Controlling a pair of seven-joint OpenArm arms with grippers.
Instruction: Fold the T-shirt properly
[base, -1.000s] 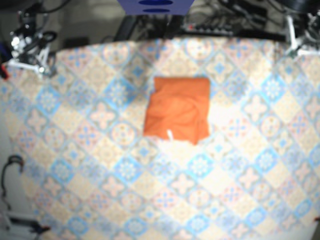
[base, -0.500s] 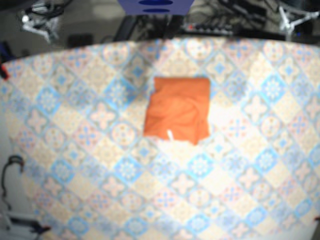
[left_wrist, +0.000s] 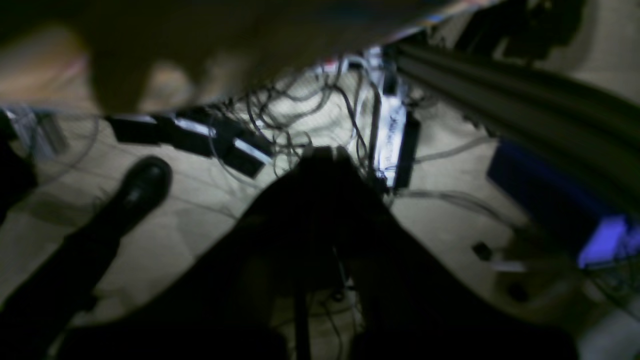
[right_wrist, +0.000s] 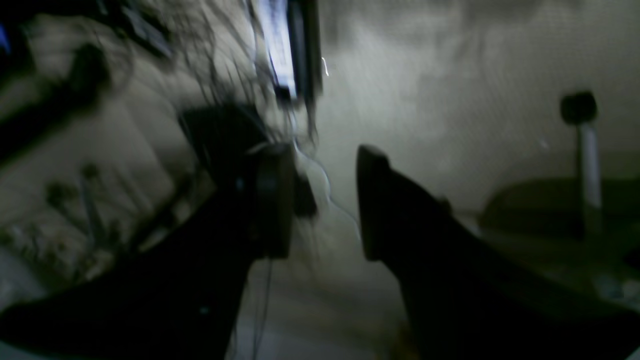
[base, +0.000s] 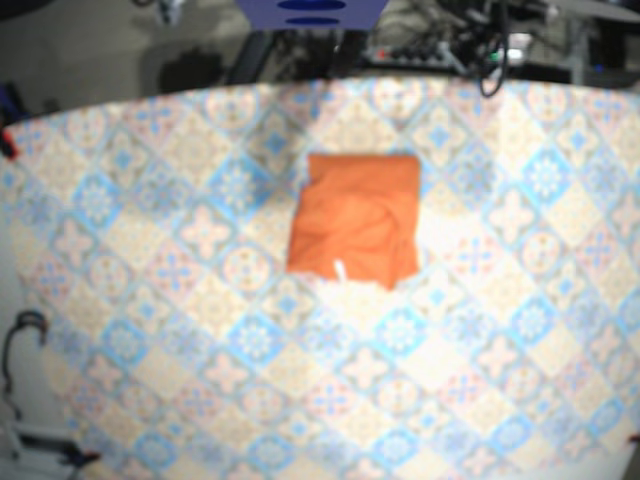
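I see my right tool spread and empty, my left tool pressed together, the folded T-shirt lying mid-frame on the desk.

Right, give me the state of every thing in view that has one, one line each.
T-shirt: folded into a compact rectangle, lying flat, nothing holding it.
Tablecloth: spread out under the T-shirt.
Left fingers: look shut with nothing between them, though the view is dark and blurred.
Right fingers: open, nothing between them.
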